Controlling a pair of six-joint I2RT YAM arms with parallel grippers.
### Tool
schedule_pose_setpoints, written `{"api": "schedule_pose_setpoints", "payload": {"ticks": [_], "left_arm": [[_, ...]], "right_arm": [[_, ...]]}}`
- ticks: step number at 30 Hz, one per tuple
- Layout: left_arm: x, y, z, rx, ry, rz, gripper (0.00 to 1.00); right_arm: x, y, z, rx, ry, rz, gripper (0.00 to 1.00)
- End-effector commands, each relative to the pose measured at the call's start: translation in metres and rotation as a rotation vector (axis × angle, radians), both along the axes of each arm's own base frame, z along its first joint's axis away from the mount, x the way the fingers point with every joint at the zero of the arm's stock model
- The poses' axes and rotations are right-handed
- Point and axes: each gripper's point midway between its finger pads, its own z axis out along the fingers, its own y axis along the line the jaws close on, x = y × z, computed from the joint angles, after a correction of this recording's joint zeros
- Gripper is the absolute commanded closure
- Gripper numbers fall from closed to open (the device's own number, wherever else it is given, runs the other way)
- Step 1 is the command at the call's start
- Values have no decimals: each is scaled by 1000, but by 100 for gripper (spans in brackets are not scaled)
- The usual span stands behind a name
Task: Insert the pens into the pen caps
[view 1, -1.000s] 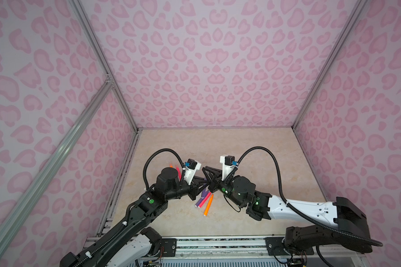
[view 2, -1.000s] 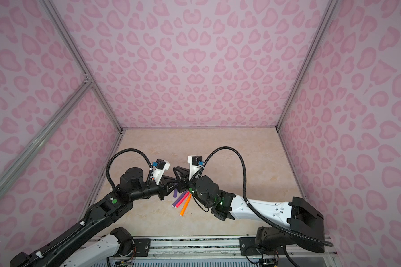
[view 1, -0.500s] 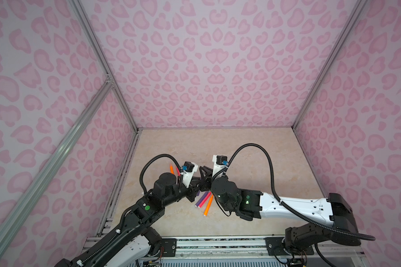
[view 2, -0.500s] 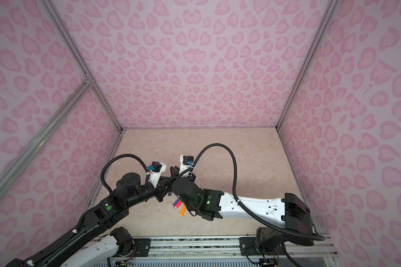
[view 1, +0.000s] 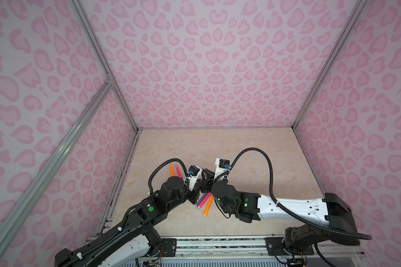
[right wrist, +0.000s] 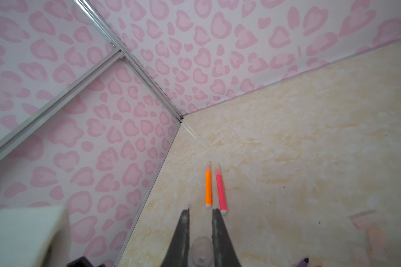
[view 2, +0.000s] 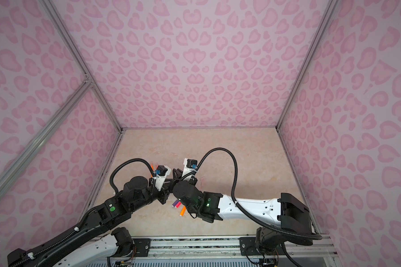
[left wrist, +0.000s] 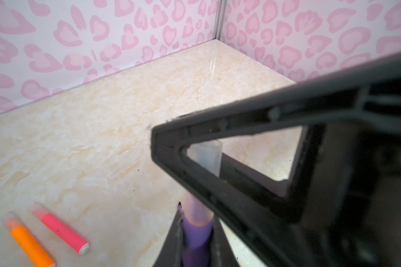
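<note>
purple pen point(left wrist: 197, 233) is clamped in my left gripper point(left wrist: 196, 225), its tip partly inside a clear pen cap point(right wrist: 200, 251) which my right gripper point(right wrist: 201, 211) pinches tight, over the beige table point(left wrist: 90, 138). farther back a capped orange pen point(right wrist: 208, 188) and a capped pink pen point(right wrist: 220, 193) lie side by side. near my arms, a second purple pen point(view 1: 199, 201), second pink pen point(view 1: 205, 200) and second orange pen point(view 1: 208, 206) lie together.

Pink-blotched walls point(view 1: 206, 69) on aluminium struts point(view 1: 94, 46) enclose a beige marbled tabletop point(view 1: 218, 148); a metal rail point(view 1: 218, 242) runs along its front
</note>
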Motion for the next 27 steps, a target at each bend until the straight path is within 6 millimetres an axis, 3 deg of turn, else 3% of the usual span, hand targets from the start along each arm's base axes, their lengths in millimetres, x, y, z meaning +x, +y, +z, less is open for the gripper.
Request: {"api": "schedule_pose_setpoints", "payload": {"ticks": [1,6,10,19,21,23,27], "left_arm": [[37,17,110,-347,-229,208,96],[39,10,113,-462,-154,92,96],[38,12,113,-485,-151,59,96],[35,21,103,-433,-174,90,96],[36,24,99,-423,-176,102,96],[37,27,97,-417,-184,119,96],[45,38,76,-374,-141,207,96]], "right_arm": [[-30,14,-46,-142,57,235,100],[-43,19,-36,-65,20,342,100],[-45,11,-33,-35,1,339,100],[-22,-3,-26,-100,11,238,98],[-14,-9,-24,-93,16,218,92],[-6,-15,-22,-92,20,197,80],[9,-28,-15,-111,29,151,54]]}}
